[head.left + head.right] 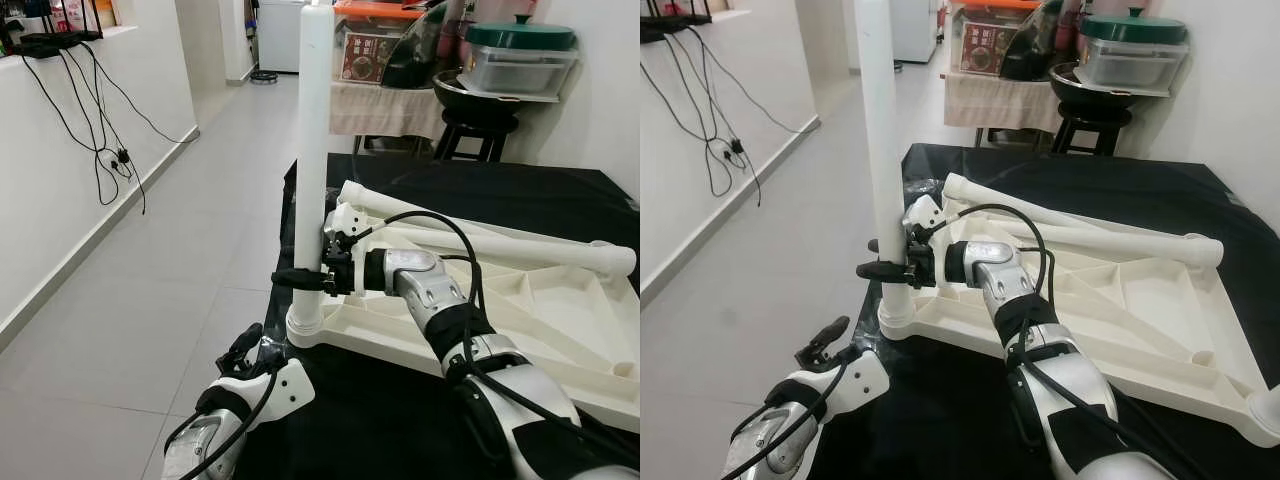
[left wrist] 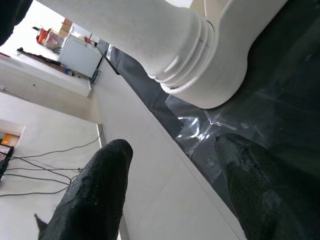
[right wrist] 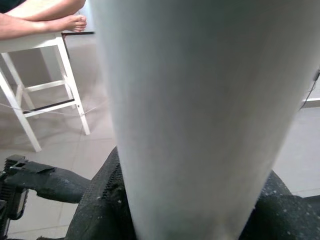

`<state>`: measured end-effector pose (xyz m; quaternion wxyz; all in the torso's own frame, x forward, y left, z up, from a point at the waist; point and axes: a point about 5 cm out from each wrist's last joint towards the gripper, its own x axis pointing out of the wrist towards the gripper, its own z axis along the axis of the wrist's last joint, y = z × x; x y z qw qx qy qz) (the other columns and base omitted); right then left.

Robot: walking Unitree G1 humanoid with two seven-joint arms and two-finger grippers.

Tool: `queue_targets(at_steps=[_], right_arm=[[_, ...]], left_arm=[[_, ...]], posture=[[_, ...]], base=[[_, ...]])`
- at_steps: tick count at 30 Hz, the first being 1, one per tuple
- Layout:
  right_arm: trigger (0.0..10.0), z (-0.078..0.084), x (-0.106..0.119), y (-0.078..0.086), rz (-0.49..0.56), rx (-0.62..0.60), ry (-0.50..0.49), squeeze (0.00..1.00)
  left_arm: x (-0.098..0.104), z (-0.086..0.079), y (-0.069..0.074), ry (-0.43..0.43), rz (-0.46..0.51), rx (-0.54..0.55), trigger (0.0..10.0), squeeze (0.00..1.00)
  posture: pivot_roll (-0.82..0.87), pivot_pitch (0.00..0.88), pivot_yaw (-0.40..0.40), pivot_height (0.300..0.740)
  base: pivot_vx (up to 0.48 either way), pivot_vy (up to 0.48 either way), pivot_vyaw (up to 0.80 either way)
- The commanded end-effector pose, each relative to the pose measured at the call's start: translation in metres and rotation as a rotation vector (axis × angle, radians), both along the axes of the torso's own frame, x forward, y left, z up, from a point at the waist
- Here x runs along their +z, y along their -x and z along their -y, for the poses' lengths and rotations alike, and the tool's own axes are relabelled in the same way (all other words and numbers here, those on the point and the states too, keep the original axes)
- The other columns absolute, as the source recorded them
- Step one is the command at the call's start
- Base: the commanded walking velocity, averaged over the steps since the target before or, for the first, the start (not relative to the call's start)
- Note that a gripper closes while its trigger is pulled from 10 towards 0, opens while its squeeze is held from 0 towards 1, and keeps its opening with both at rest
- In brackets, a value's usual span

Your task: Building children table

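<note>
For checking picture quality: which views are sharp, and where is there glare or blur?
Both eye views are sharp and evenly lit. In the left wrist view, glare sits on the black plastic sheet. In the right wrist view, the table leg is close and soft.

Work surface is a table covered in black sheet (image 1: 520, 190), running from frame centre to the right edge, near corner at lower centre. Sheet looks glossy and wrinkled near that corner in the left wrist view. Lying directly on it: upside-down white plastic tabletop (image 1: 560, 310), ribbed underside up, filling centre-right. One white leg (image 1: 312, 150) stands upright in its near-left corner socket (image 1: 305, 328). Two more white legs (image 1: 480, 245) lie across the tabletop's far side. Light tiled floor (image 1: 150, 300) on the left of frame.
</note>
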<state>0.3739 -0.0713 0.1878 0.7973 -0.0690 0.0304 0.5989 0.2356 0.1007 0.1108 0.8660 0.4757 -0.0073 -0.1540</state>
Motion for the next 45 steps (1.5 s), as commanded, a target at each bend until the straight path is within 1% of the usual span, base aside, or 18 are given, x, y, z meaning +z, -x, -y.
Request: queue_targets(at_steps=[1,4,7,8,9,10,14,24,25,27,28,29,30,33,34,35,36,45], right_arm=[[0.0,-0.002,-0.019,0.004,-0.056,-0.031,0.003,0.0],[0.0,-0.004,-0.033,0.006,-0.063,-0.176,-0.029,0.0],[0.0,-0.004,-0.033,0.006,-0.063,-0.176,-0.029,0.0],[0.0,-0.007,-0.062,0.01,-0.131,-0.577,-0.11,0.0],[0.0,-0.007,-0.062,0.01,-0.131,-0.577,-0.11,0.0],[0.0,-0.019,-0.084,0.028,-0.202,-0.763,-0.147,0.0],[0.0,-0.029,-0.099,0.046,-0.269,-0.88,-0.162,0.0],[0.0,-0.021,-0.097,0.043,-0.168,-0.918,-0.061,0.0],[10.0,-0.024,-0.091,0.046,-0.149,-0.895,-0.06,0.0],[10.0,-0.027,-0.086,0.047,-0.138,-0.859,-0.078,0.0],[10.0,-0.031,-0.081,0.047,-0.123,-0.815,-0.09,0.2],[10.0,-0.031,-0.081,0.047,-0.123,-0.815,-0.09,0.2],[10.0,-0.037,-0.071,0.045,-0.123,-0.695,-0.144,1.0],[10.0,-0.04,-0.059,0.042,-0.099,-0.543,-0.178,1.0],[10.0,-0.037,-0.05,0.037,-0.047,-0.422,-0.168,0.68],[10.0,-0.037,-0.05,0.037,-0.047,-0.422,-0.168,0.68],[10.0,-0.032,-0.044,0.032,-0.022,-0.347,-0.149,0.0],[10.0,-0.007,-0.039,0.019,-0.048,-0.094,0.001,0.0]], left_arm=[[-0.003,0.001,0.002,-0.004,-0.007,-0.005,10.0,0.0],[-0.004,0.001,0.003,-0.004,-0.007,-0.006,10.0,0.0],[-0.004,0.001,0.003,-0.004,-0.007,-0.006,10.0,0.0],[-0.004,0.001,0.005,-0.003,-0.007,-0.007,10.0,0.0],[-0.004,0.001,0.005,-0.003,-0.007,-0.007,10.0,0.0],[-0.004,0.0,0.005,-0.004,-0.007,-0.007,10.0,0.0],[-0.004,-0.001,0.006,-0.003,-0.007,-0.007,10.0,0.0],[-0.004,-0.001,0.005,-0.004,-0.008,-0.006,10.0,0.0],[-0.004,-0.002,0.006,-0.004,-0.007,-0.006,10.0,0.0],[-0.004,-0.002,0.006,-0.004,-0.007,-0.006,10.0,0.0],[-0.004,-0.002,0.006,-0.004,-0.006,-0.007,10.0,0.0],[-0.004,-0.002,0.006,-0.004,-0.006,-0.007,10.0,0.0],[-0.004,-0.002,0.006,-0.004,-0.006,-0.007,10.0,0.0],[-0.005,-0.003,0.006,-0.004,-0.006,-0.007,10.0,0.0],[-0.005,-0.003,0.006,-0.004,-0.006,-0.007,10.0,0.0],[-0.005,-0.003,0.006,-0.004,-0.006,-0.007,10.0,0.0],[-0.005,-0.003,0.006,-0.004,-0.007,-0.007,10.0,0.0],[-0.006,-0.002,0.006,-0.007,-0.008,-0.002,10.0,0.0]], posture=[[0.06,0.0,-0.06,0.74],[0.06,0.0,-0.077,0.74],[0.06,0.0,-0.077,0.74],[0.06,0.0,-0.087,0.74],[0.06,0.0,-0.087,0.74],[0.06,0.0,-0.08,0.74],[0.05,0.0,-0.077,0.74],[0.06,0.0,-0.089,0.74],[0.06,0.0,-0.086,0.74],[0.06,0.0,-0.084,0.74],[0.06,0.0,-0.082,0.74],[0.06,0.0,-0.082,0.74],[0.06,0.0,-0.08,0.74],[0.06,0.0,-0.079,0.74],[0.06,0.0,-0.078,0.74],[0.06,0.0,-0.078,0.74],[0.06,0.0,-0.079,0.74],[0.07,0.0,-0.079,0.74]], base=[[0.0,0.0,0.0],[0.0,0.0,0.0],[0.0,0.0,0.0],[0.0,0.0,0.0],[0.0,0.0,0.0],[0.0,0.0,0.0],[0.0,0.0,0.0],[0.0,0.0,0.0],[0.0,0.0,0.0],[0.0,0.0,0.0],[0.0,0.0,0.0],[0.0,0.0,0.0],[0.0,0.0,0.0],[0.0,0.0,0.0],[0.0,0.0,0.0],[0.0,0.0,0.0],[0.0,0.0,0.0],[0.0,0.0,0.0]])
